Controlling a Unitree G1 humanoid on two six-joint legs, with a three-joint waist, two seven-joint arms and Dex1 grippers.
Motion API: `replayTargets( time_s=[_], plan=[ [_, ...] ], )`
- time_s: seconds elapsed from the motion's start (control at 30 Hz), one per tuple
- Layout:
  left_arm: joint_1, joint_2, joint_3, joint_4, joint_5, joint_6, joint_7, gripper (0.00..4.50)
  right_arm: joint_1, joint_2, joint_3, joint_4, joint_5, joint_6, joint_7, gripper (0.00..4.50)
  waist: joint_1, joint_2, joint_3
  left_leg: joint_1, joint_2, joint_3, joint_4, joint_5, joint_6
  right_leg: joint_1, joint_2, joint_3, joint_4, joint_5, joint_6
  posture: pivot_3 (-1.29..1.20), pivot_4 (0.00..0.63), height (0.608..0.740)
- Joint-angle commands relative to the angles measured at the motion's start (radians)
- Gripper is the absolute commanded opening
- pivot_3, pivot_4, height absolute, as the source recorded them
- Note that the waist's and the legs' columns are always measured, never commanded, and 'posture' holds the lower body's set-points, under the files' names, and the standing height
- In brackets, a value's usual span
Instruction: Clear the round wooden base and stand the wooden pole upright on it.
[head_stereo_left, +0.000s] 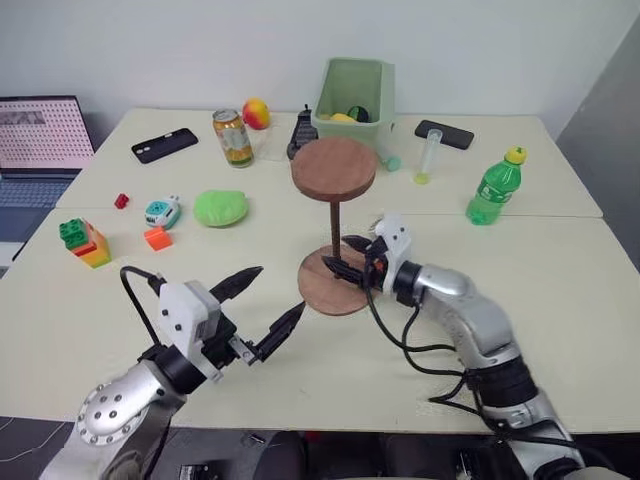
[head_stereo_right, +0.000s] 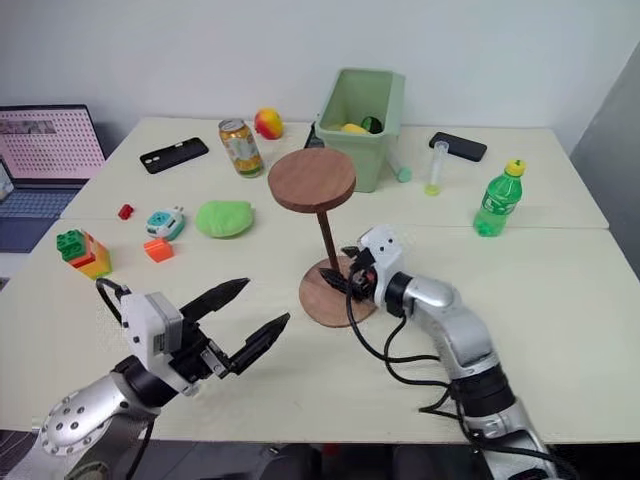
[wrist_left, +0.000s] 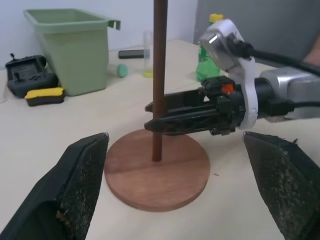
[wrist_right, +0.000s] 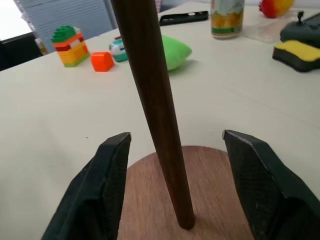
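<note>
The round wooden base (head_stereo_left: 322, 296) lies flat in the middle of the table. The wooden pole (head_stereo_left: 335, 226) stands upright in the base's centre, its disc end (head_stereo_left: 334, 167) on top. My right gripper (head_stereo_left: 345, 257) is low at the pole's foot, just above the base. It is open, with a finger (wrist_right: 112, 170) on each side of the pole (wrist_right: 155, 100) and a gap on both sides. My left gripper (head_stereo_left: 281, 290) is open and holds nothing. It sits to the left of the base, near the table's front, pointing toward the pole (wrist_left: 160, 75).
A green bin (head_stereo_left: 355, 95) stands behind the pole, with a can (head_stereo_left: 233, 137), a fruit (head_stereo_left: 256, 113) and a black phone (head_stereo_left: 165, 144) at the back left. A green bottle (head_stereo_left: 495, 187) and clear tube (head_stereo_left: 428, 158) are at right. Toy blocks (head_stereo_left: 85, 242) and a green lump (head_stereo_left: 220, 208) lie at left.
</note>
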Motion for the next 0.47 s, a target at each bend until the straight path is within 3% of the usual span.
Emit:
replayTargets(
  time_s=[0.03,0.1,0.2,0.27,0.47],
  plan=[
    [-0.098,0.131,0.098,0.095,-0.152,0.121,-0.088,4.50,0.028,-0.202,-0.018,-0.124,0.060,0.139,0.149,4.06,0.006,0.000,0.002,0.000,0.000,-0.001,0.000,0.000,0.000,0.000,0.000,0.000,0.000,0.000,0.000,0.00,0.150,0.740],
    [-0.158,0.225,0.144,0.194,-0.217,0.205,-0.144,4.50,0.042,-0.303,-0.041,-0.145,0.083,0.165,0.213,4.49,0.010,0.002,0.004,-0.002,0.000,-0.001,0.001,0.000,0.000,0.001,-0.001,-0.004,-0.002,0.000,0.000,0.00,0.150,0.740],
    [-0.254,0.370,0.162,0.362,-0.237,0.274,-0.273,4.50,0.052,-0.421,-0.103,-0.157,0.131,0.182,0.291,4.49,0.003,0.002,0.009,-0.001,-0.003,0.000,0.001,0.000,0.000,0.002,0.001,-0.004,-0.002,0.000,0.000,0.00,0.150,0.740],
    [-0.364,0.463,0.109,0.493,-0.196,0.305,-0.345,4.50,0.029,-0.481,-0.160,-0.177,0.186,0.224,0.332,4.49,-0.002,0.002,0.010,-0.001,-0.003,0.001,0.001,0.000,0.000,0.001,0.003,-0.003,-0.002,0.000,0.000,0.00,0.150,0.740],
    [-0.586,0.515,-0.040,0.715,-0.051,0.210,-0.504,4.50,-0.019,-0.532,-0.247,-0.246,0.285,0.287,0.345,4.49,-0.010,0.001,0.020,-0.003,0.000,0.002,0.000,-0.001,0.002,-0.002,0.007,-0.002,-0.002,0.000,0.000,0.00,0.150,0.740]
  ],
)
